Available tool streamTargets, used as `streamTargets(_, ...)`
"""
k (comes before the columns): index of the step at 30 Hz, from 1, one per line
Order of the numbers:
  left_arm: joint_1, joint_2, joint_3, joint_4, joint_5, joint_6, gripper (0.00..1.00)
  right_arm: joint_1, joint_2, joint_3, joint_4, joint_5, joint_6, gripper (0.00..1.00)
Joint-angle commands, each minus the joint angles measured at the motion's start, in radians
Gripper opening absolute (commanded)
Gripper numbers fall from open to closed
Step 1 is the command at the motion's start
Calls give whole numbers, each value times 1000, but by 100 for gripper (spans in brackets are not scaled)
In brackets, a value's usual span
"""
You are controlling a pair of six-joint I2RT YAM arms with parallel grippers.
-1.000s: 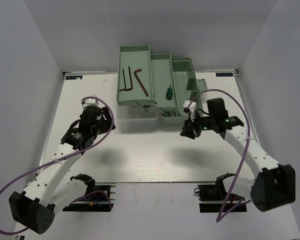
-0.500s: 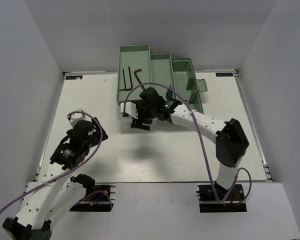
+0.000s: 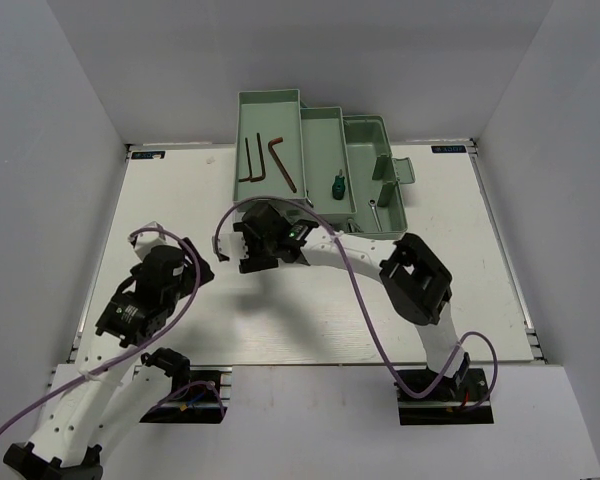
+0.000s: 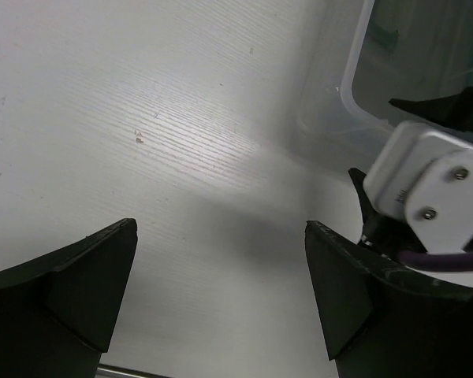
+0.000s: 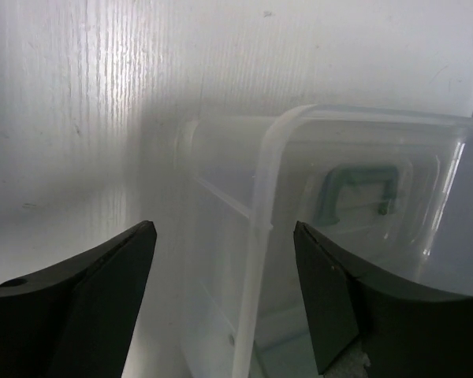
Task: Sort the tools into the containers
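We see both sets of jaws spread and empty: left gripper [image 4: 221, 252] over the table [image 4: 142, 118], right gripper [image 5: 223, 244] above the toolbox's clear lid [image 5: 355, 150].

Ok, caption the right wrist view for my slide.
Right claw, open and empty, hovering above the clear toolbox lid, green handle showing through, white table beside.
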Motion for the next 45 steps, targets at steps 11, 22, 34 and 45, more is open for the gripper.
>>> streamTargets(11,-2,12,-325,254,296,-371,90,3,-13,123,-78,-19,0,0)
streamTargets(22,-2,273,-413,707,456,-517,79,10,-116,236,-129,-33,53,0)
streamTargets(34,38,439,-643,1152,568,-719,53,-1,-171,359,-140,11,89,0)
streamTargets(45,99,693,-605,1491,569,-597,14,-4,-226,322,-164,-1,141,0)
